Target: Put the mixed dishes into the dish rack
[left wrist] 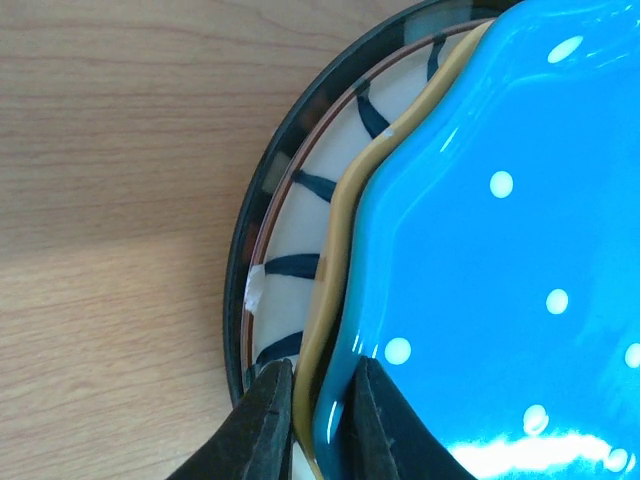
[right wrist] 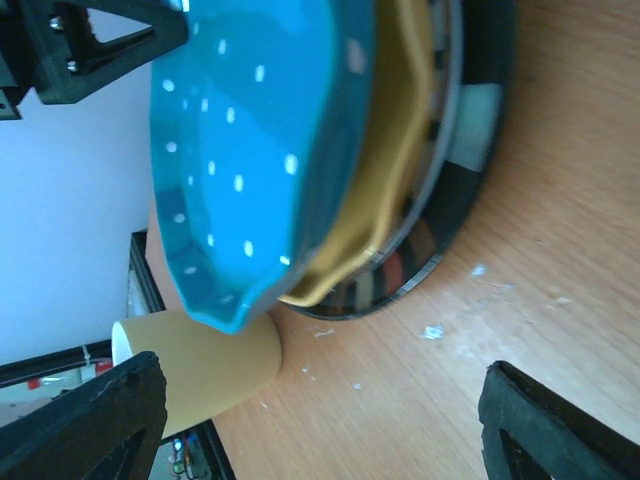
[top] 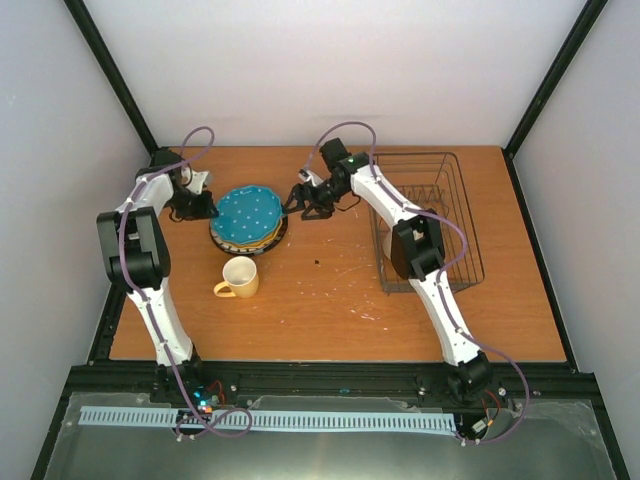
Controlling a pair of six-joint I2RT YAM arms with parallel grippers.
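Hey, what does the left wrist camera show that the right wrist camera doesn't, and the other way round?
Only the left wrist view: the dark stripes on the bottom plate, seen plainly, and the left gripper with its fingers straddling the stacked rims. Only the right wrist view: the yellow mug beside the stack, and the right gripper spread wide open. Both: the blue dotted plate on top, the yellow plate under it, and the wooden table.
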